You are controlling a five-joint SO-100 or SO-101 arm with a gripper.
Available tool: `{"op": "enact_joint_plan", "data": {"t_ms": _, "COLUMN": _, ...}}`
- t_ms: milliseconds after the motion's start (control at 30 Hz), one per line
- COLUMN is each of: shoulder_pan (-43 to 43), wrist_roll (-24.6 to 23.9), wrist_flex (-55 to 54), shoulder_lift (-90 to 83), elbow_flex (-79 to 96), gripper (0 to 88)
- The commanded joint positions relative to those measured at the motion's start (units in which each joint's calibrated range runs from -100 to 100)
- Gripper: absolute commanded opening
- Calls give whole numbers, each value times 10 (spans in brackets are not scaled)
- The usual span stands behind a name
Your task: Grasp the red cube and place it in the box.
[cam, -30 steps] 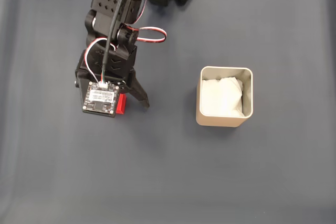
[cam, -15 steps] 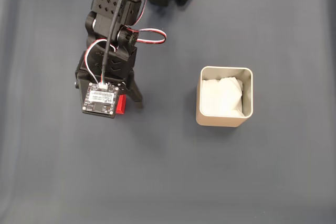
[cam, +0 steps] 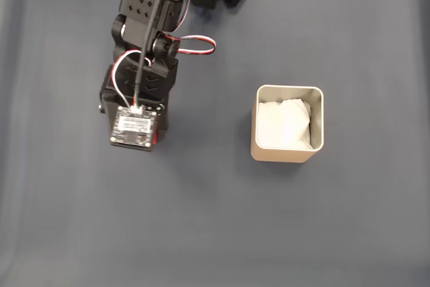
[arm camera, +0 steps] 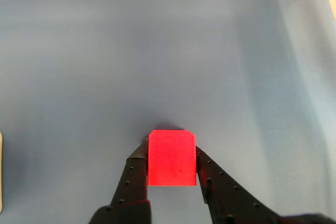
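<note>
Wrist view: the red cube sits right between the two black fingers, one pressed on each side face, so the gripper is clamped on it.
Cube pose: square to the camera, top edge level, tucked in at the fingertips rather than deep in the claw.
Under the cube: dark grey-blue mat with a small shadow just behind the cube; can't tell if it's touching the mat or lifted a bit.
Fixed view: the arm reaches down from the top edge, and the wrist camera board covers the claw, so just a thin red sliver peeks out at the board's right edge.
Box: the box stands well apart, right of the arm, upright, with crumpled white paper inside.
Wires: red and white servo leads loop off the arm's right side.
</note>
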Motion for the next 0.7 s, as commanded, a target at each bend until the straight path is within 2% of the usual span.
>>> {"op": "enact_joint_plan", "data": {"t_ms": 0, "shoulder_pan": -10, "wrist_roll": -4, "wrist_flex": 28, "shoulder_lift": -53, "elbow_flex": -2, "gripper": 3}}
{"op": "enact_joint_plan", "data": {"t_ms": 367, "shoulder_pan": -57, "wrist_roll": -8, "wrist_flex": 218, "shoulder_lift": -201, "elbow_flex": -32, "gripper": 2}}
{"op": "enact_joint_plan", "data": {"t_ms": 533, "shoulder_pan": -85, "wrist_roll": -11, "wrist_flex": 325, "shoulder_lift": -229, "elbow_flex": -87, "gripper": 2}}
{"op": "enact_joint_plan", "data": {"t_ms": 667, "shoulder_pan": -102, "wrist_roll": -12, "wrist_flex": 371, "shoulder_lift": -244, "elbow_flex": -121, "gripper": 2}}
